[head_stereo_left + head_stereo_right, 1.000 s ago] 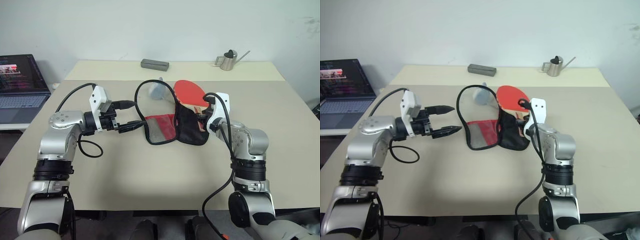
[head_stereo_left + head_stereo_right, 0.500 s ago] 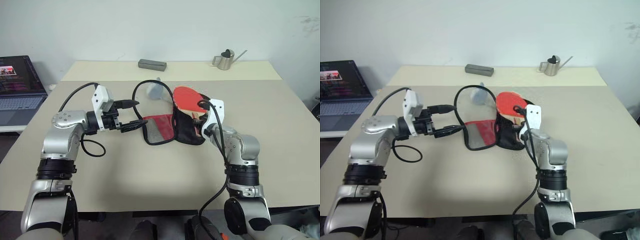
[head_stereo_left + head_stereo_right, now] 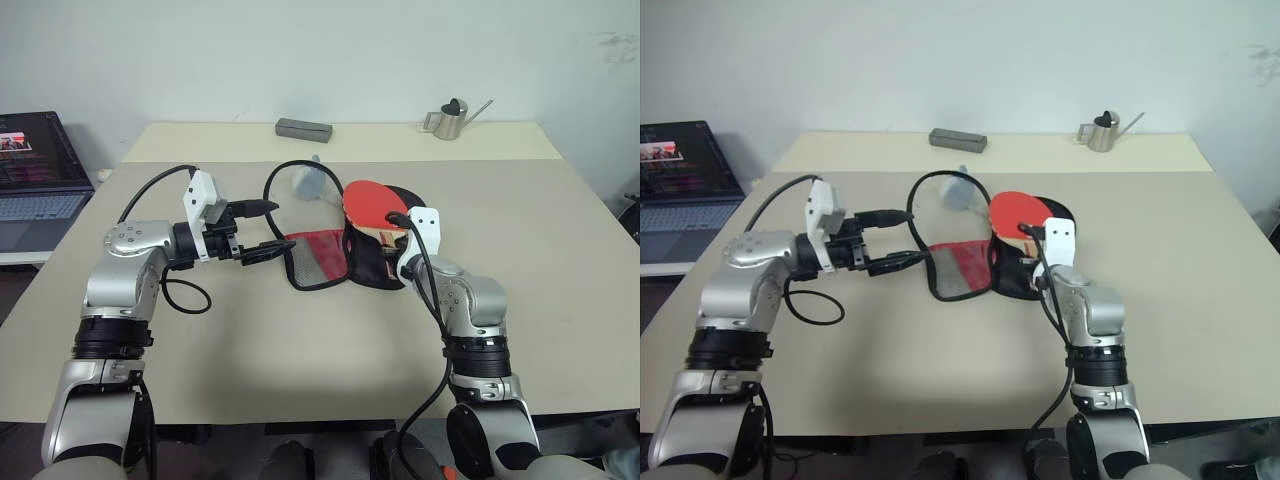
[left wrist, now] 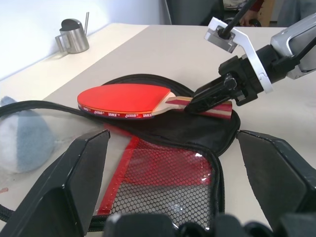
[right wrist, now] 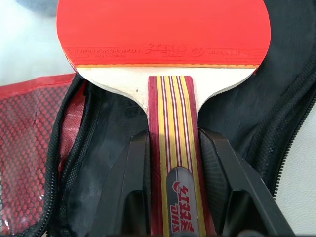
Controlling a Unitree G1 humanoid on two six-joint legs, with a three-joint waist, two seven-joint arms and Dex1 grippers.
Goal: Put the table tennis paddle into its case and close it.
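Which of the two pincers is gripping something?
The right pincer: its fingers clamp the table tennis paddle by the handle above the open case. The left pincer is open, holding nothing.

Matt rubber paddle [image 5: 163, 27], striped wood handle [image 5: 175, 143], mesh fabric case [image 4: 163, 180]

A wide beige desk [image 3: 300, 350] carries everything. Near its middle the case [image 3: 340, 258] lies unzipped and spread flat, its red mesh half to the left and its black half to the right, a black cord loop [image 3: 285, 180] curving off on the far side. A pale blue-grey soft lump [image 3: 313, 183] sits just beyond it. At the far edge lie a grey oblong box [image 3: 304, 128] and, further right, a small metal watering can [image 3: 448, 120].
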